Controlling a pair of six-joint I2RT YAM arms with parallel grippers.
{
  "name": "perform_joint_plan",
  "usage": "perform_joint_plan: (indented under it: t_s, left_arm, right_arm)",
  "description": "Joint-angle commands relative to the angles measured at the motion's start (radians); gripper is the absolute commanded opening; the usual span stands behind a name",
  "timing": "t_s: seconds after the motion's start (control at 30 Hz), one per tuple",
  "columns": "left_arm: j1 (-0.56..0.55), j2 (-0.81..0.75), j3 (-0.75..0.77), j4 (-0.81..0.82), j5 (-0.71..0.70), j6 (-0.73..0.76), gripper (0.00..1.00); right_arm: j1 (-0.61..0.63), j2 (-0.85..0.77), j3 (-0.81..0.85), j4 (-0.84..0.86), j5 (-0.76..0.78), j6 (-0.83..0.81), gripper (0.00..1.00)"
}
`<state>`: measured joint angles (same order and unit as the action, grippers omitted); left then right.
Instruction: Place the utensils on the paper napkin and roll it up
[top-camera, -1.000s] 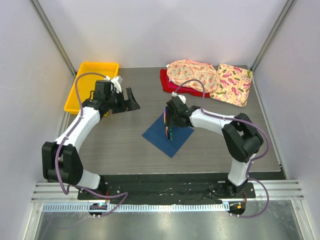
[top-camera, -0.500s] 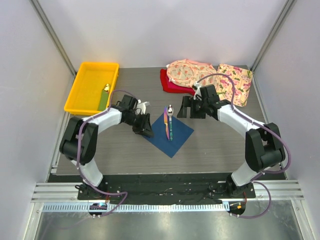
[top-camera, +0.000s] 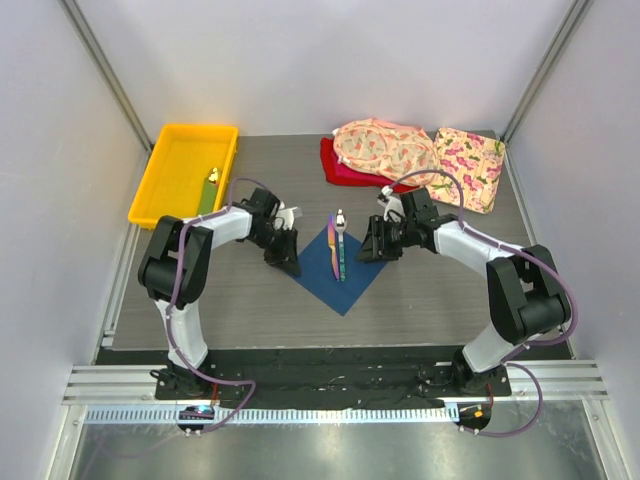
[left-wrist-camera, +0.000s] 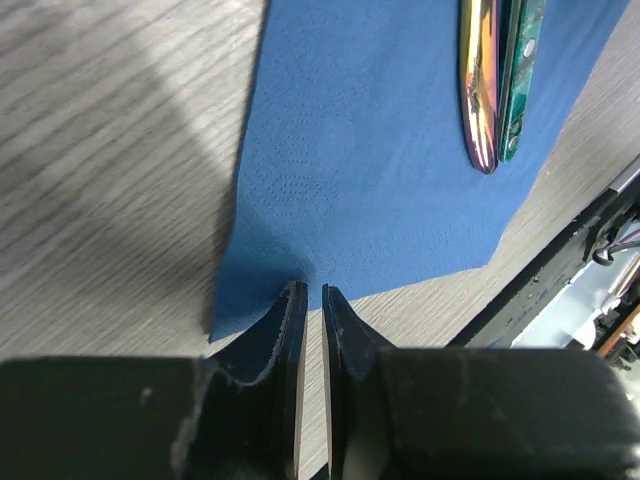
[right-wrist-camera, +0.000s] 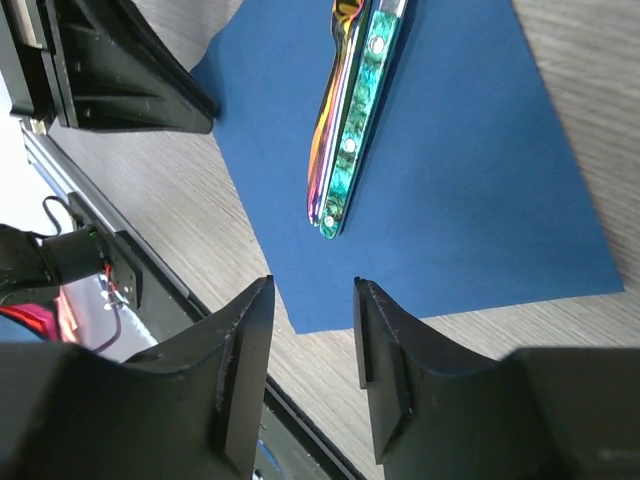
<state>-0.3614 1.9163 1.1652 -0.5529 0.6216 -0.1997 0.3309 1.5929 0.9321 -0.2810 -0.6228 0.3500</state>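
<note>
Presently, the thin dark navy-blue square paper napkin (top-camera: 352, 283) was noted lying flat and cornerwise on the grey wood-grain table (top-camera: 230, 300), between the two arms. The slim utensils (right-wrist-camera: 350, 120), one with an iridescent purple-pink handle and one with a marbled green handle, were laid side by side and touching along the sheet's middle. In the top view a silver metal head was seen at the napkin's far corner.

Left gripper (left-wrist-camera: 311, 293): jaws drawn to a narrow slit, tips set at the napkin's edge near a corner. Whether paper was caught between them could not be told.

Right gripper (right-wrist-camera: 312, 290): jaws held moderately apart, nothing between them, poised over the opposite edge of the napkin.

Handling, as judged: the napkin was taken to be very light, limp and easily torn or creased. It should be nipped at an edge or corner only and lifted gently, so that it folds over the cutlery. The utensils were judged stiff, smooth and liable to slide inside the wrap, and best left where they lay.

No brand, label or writing could be read on napkin, utensils or grippers.
</note>
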Motion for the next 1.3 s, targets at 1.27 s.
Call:
perform_joint_plan:
  t_s: [1.27]
  left_arm:
    - [-0.488, -0.418, -0.375, 0.337, -0.048, 1.042, 0.48]
  right_arm:
    - [-0.033, 0.019, 0.056, 0.031, -0.094, 0.017, 0.40]
